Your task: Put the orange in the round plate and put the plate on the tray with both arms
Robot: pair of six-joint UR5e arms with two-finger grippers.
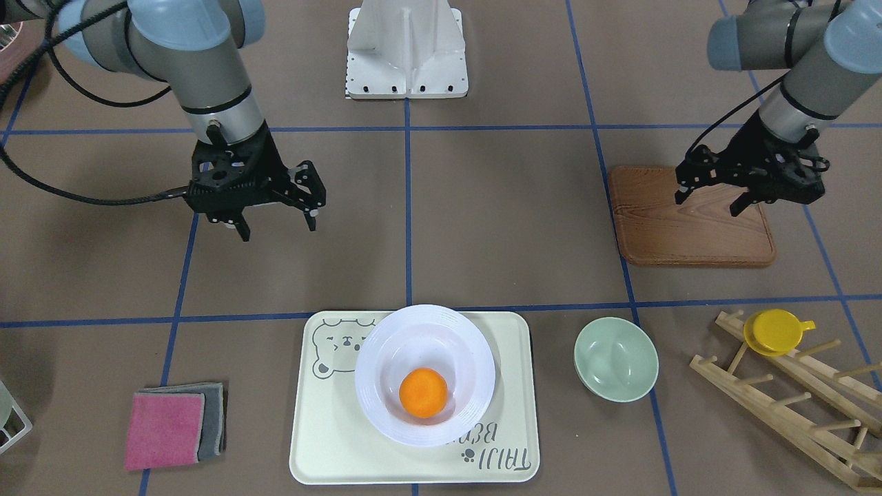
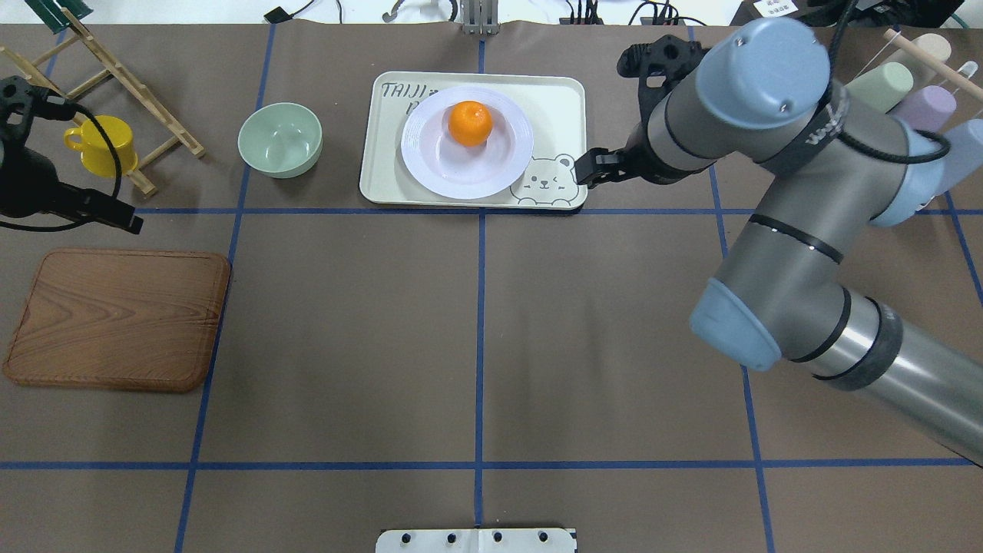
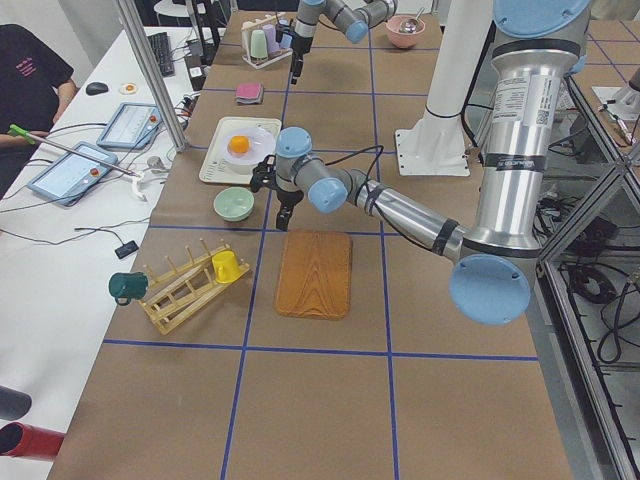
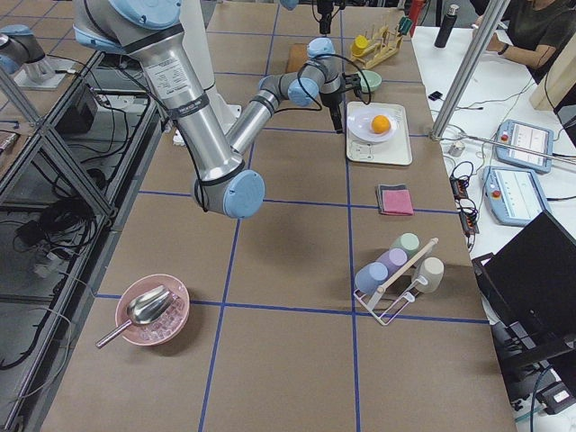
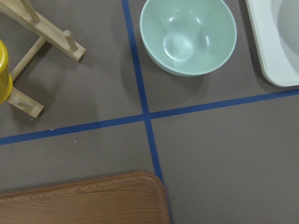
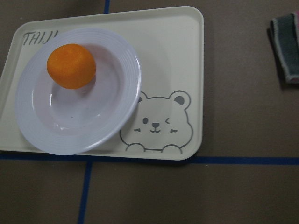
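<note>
The orange (image 1: 422, 393) (image 2: 470, 123) (image 6: 71, 66) lies in the sunken centre of the white round plate (image 1: 386, 420) (image 2: 430, 165) (image 6: 42, 135). That plate rests on the cream bear tray (image 1: 331, 441) (image 2: 553, 100) (image 6: 173, 51), toward its lettered end. My right gripper (image 1: 278, 227) hangs open and empty above the table, back from the tray on the robot's side. Over the wooden board's corner, my left gripper (image 1: 711, 201) is open too, holding nothing. Neither gripper touches the plate or the tray.
A pale-green bowl (image 1: 615, 358) (image 5: 188, 35) sits beside the tray. The wooden board (image 1: 661, 234) (image 2: 115, 319) lies under the left arm. A wooden rack (image 1: 792, 406) carries a yellow cup (image 1: 775, 331). Pink and grey cloths (image 1: 172, 427) lie on the tray's other side.
</note>
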